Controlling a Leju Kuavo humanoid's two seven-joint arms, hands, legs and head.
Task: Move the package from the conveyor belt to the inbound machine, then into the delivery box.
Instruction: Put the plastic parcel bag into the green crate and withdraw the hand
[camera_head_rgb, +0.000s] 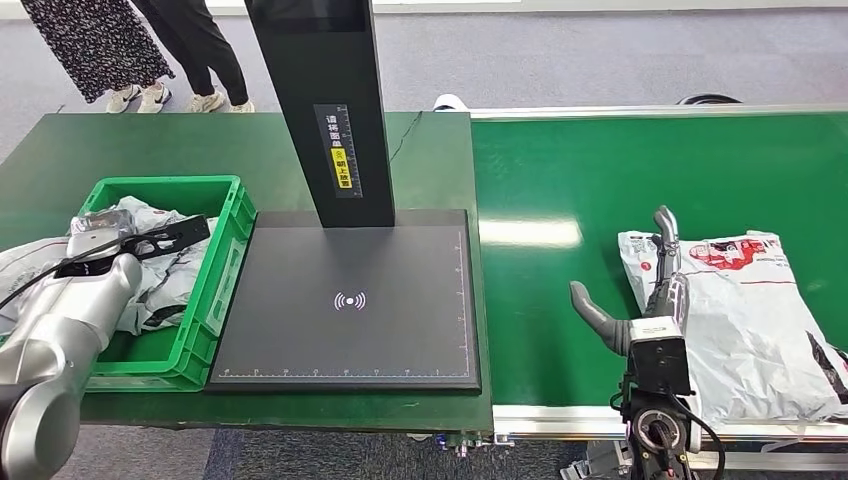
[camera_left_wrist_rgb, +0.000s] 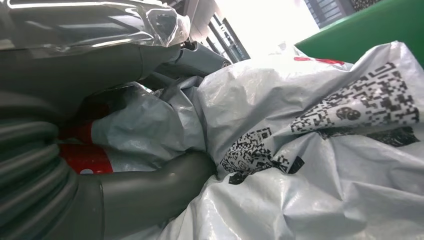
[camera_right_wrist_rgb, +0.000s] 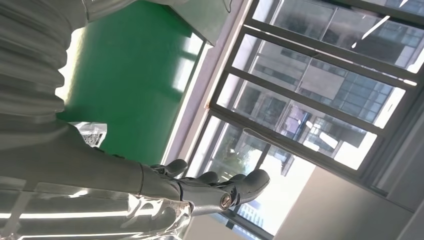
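Note:
My left hand is over the green delivery box, down among the bags in it. In the left wrist view its thumb and fingers hold a crumpled grey-and-red package between them. A white package with red print lies on the green conveyor belt at the right. My right hand hovers open at that package's left edge, thumb stretched out to the left and fingers pointing away from me. The black inbound machine's scanning plate is bare.
The machine's black post rises behind the plate. Several grey and white bags with QR codes fill the box. Two people's legs stand beyond the table's far left corner. The belt's metal front rail runs near my right wrist.

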